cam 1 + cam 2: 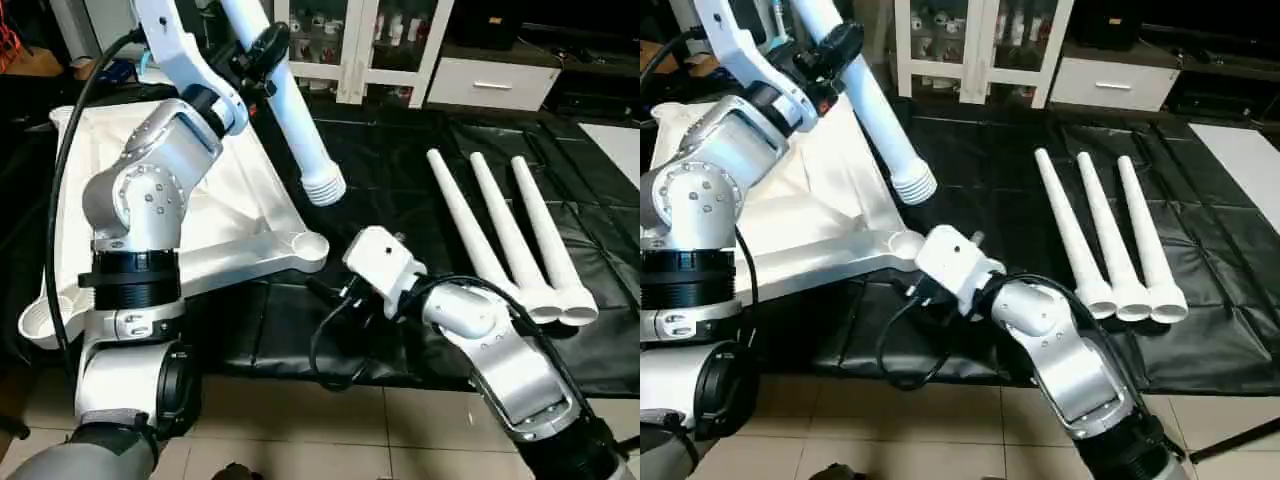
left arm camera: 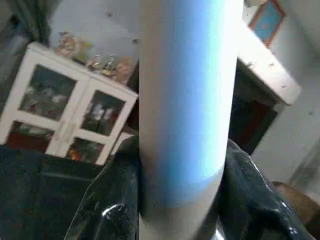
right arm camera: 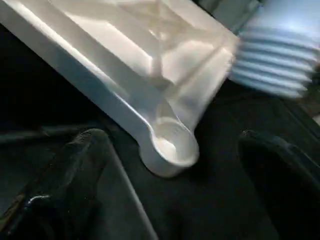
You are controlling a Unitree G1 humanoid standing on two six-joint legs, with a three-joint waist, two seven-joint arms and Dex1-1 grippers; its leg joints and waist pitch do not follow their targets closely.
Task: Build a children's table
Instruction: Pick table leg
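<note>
Nearest the robot, the right gripper (image 3: 165,200) hovers low over the black mat (image 1: 400,190), its two fingers (image 3: 65,175) spread wide with nothing between them. It points straight at the corner socket (image 1: 306,247) of the white table top (image 1: 230,200), which lies ribbed side up. My read: this hand is open and waiting so it can take the leg from the left gripper. The socket sits just ahead of the open fingers, close but not touching.

Just past the socket, the threaded end (image 1: 323,187) of the held leg (image 1: 290,110) hangs in the air, above and slightly beyond the socket's mouth, tilted rather than upright. It looks like it is being brought to the right gripper to be handed over; the tilt would need to come out before screwing in.

Further up, the left gripper (image 1: 262,48) pinches that leg partway along its shaft, black fingers (image 2: 250,195) clamped on either side of the tube, thread pointing down toward the robot.

Off to the right, three more legs (image 1: 510,235) lie side by side on the mat, flared ends nearest the robot, well apart from both grippers. Spares waiting their turn, I'd say.

At the back stands a white glass-door cabinet (image 1: 350,40).
</note>
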